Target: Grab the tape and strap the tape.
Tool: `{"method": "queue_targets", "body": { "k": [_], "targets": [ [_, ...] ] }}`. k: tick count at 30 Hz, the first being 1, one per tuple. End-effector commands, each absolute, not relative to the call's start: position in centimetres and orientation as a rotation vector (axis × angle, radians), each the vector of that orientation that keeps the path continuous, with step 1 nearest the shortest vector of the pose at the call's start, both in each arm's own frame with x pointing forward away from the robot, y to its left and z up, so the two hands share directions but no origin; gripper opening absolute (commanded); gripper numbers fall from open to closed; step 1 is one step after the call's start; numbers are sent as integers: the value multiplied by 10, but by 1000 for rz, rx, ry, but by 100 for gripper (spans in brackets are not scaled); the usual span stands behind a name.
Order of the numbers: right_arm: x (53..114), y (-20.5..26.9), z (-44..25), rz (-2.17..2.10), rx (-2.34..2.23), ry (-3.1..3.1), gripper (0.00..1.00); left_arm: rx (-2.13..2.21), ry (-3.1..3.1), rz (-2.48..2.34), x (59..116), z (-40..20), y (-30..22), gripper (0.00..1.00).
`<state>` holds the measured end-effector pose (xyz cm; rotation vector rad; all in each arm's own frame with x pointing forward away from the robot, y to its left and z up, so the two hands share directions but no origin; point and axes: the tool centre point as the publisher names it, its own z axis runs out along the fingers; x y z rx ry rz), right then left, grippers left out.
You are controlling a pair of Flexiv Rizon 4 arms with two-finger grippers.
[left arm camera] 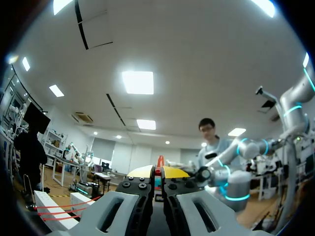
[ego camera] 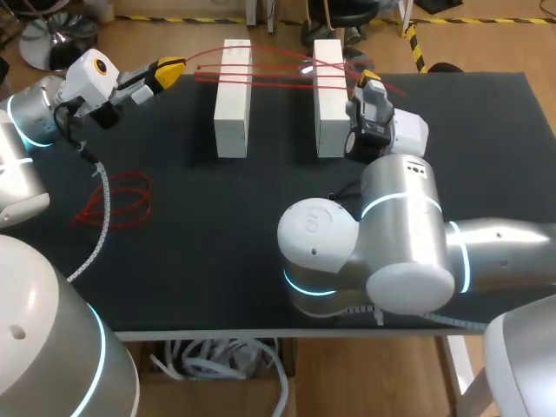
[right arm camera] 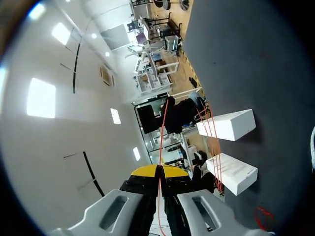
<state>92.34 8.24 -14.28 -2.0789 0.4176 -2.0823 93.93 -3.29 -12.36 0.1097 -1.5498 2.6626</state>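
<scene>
1. Right arm (ego camera: 382,252): silver, bulky elbow joint nearest the camera, over the front part of the matte black table (ego camera: 217,287). It reaches away toward the far right block.

2. Loose red tangle of tape (ego camera: 117,201): lies flat on the table at the left, well apart from both grippers and untouched.

3. Left white rectangular block (ego camera: 233,97) and right white rectangular block (ego camera: 329,100): they stand side by side past mid-table, with a gap between them.

4. Thin red tape (ego camera: 282,80): several strands run across the tops of both blocks and span the gap. The ends lead off to a gripper on each side.

5. Right gripper (ego camera: 369,82): sits just beside the far end of the right block. In the right wrist view its yellow tips are pressed together with a red strand (right arm camera: 163,132) running out from between them, so it pinches the tape.

6. Left gripper (ego camera: 171,68): held off the table, beyond the left block's outer side. In the left wrist view the tips meet around a sliver of red, so it appears clamped on the tape's other end.

Step in hand, as judged: grabbing is done and strapping is under way, with the tape drawn over the blocks. The next move calls for both grippers to hold tension evenly while guiding another pass, keeping the strands seated on the block tops and not tipping either block.
</scene>
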Motion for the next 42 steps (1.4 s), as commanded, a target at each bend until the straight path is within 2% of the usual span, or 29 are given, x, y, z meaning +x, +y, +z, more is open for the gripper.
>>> {"method": "queue_targets", "body": {
  "k": [1,21,33,42],
  "targets": [
    [923,80,-140,-2075,-2087,413,0,112,-1550,2665,938,-124,-33,0],
    [923,80,-140,-2075,-2087,413,0,112,-1550,2665,938,-124,-33,0],
    [923,80,-140,-2075,-2087,413,0,-14,-2100,2002,927,-94,-40,0],
    [923,80,-140,-2075,-2087,413,0,224,-2477,1674,918,-94,-43,0]
  ]
}}
